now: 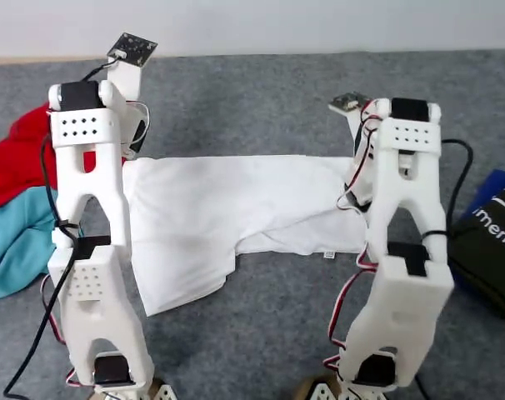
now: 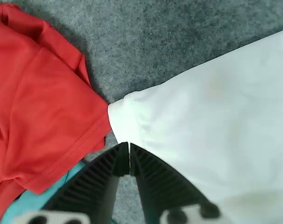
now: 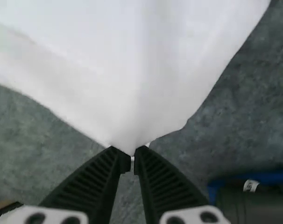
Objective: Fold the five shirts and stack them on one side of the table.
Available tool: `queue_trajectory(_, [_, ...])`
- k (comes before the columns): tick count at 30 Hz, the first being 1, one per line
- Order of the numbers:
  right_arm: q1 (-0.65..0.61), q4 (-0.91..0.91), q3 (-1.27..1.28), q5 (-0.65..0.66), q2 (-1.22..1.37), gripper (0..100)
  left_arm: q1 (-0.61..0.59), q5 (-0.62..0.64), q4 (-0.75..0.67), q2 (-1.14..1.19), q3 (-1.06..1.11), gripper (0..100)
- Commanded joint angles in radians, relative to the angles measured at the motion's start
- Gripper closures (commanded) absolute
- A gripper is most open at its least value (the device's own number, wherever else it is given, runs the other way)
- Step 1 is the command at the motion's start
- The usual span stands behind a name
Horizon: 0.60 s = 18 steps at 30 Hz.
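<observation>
A white shirt [image 1: 227, 208] lies spread across the middle of the grey carpeted table, with one part hanging toward the near edge. My left gripper [image 2: 129, 151] is shut at the shirt's [image 2: 202, 116] left edge, just below a corner, with the cloth's hem at its tips. In the high view this left gripper [image 1: 132, 157] sits at the far end of that edge. My right gripper [image 3: 132, 156] is shut on the shirt's [image 3: 132, 70] right edge, and the cloth tents up into its tips. The high view puts the right gripper [image 1: 357, 198] at the shirt's right end.
A red shirt [image 1: 15, 162] and a teal shirt [image 1: 15, 242] lie crumpled at the far left; the red shirt [image 2: 38, 107] nearly touches the white corner. A dark shirt [image 1: 494, 250] over blue cloth [image 1: 496, 185] sits at the right edge. Bare carpet [image 1: 269, 333] lies between the arm bases.
</observation>
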Motion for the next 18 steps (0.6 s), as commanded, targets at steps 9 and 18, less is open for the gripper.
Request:
queue_trajectory(9, [0.038,0.025,0.331,0.121,-0.277,98.7,0.009,0.005,0.014,-0.071,-0.002,99])
queue_trajectory(18, [0.114,-0.094,0.316,0.103,-0.136,85.8,0.026,-0.055,0.025,-0.087,0.038,94])
